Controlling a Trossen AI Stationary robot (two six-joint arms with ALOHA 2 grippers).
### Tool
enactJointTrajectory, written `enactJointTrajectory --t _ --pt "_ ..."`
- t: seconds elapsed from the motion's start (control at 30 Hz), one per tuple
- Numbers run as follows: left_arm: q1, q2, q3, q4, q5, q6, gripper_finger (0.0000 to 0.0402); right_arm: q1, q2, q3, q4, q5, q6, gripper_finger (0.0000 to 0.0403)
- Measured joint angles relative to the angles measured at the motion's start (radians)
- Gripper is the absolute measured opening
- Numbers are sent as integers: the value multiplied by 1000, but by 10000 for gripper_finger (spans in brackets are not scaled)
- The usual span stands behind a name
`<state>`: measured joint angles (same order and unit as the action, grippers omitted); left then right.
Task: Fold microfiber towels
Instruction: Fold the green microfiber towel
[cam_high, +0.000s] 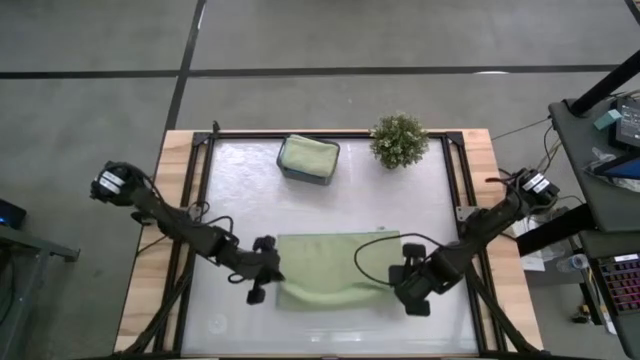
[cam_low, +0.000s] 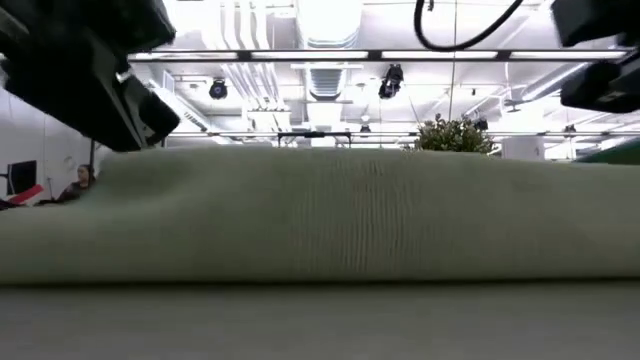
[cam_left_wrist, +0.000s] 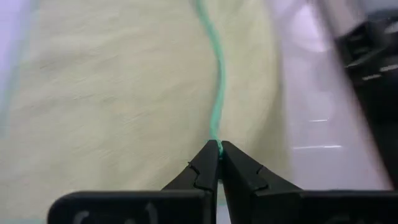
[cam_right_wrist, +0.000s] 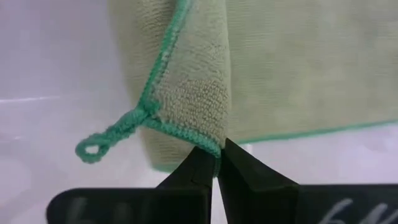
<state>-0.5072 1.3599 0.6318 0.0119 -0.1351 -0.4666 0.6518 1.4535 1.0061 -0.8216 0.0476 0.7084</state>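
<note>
We see the room first: a grey floor with dark seams around the bench (cam_high: 325, 185), and in the low view a ceiling of bright white pipes and lamps beyond it. The bench has a pale glossy top inside a black frame and wooden border, with bare surface across its middle and along the 9 o'clock side. A light sage green towel (cam_high: 335, 270) lies at 6 o'clock, its near edge lifted and rolled into a long soft ridge that fills the low view; the cloth is finely ribbed, edged with brighter green stitching, and carries a small stitched loop (cam_right_wrist: 99, 144) at one corner. The left gripper (cam_high: 272, 270) sits at the towel's 9 o'clock end, jaws pinched together on the stitched edge. The right gripper (cam_high: 400, 275) sits at the 3 o'clock end, jaws closed on the hem beside the loop. At 12 o'clock a folded sage towel (cam_high: 308, 154) rests in a dark tray (cam_high: 305, 176), with a bushy potted plant (cam_high: 399, 140) nearby at 1 o'clock.
</note>
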Motion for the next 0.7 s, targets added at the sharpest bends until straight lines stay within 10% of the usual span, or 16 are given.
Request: enactJointTrajectory --t 0.7 --pt "123 -6 -4 -272 -297 6 0 -202 -1 -57 -138 133 -16 8"
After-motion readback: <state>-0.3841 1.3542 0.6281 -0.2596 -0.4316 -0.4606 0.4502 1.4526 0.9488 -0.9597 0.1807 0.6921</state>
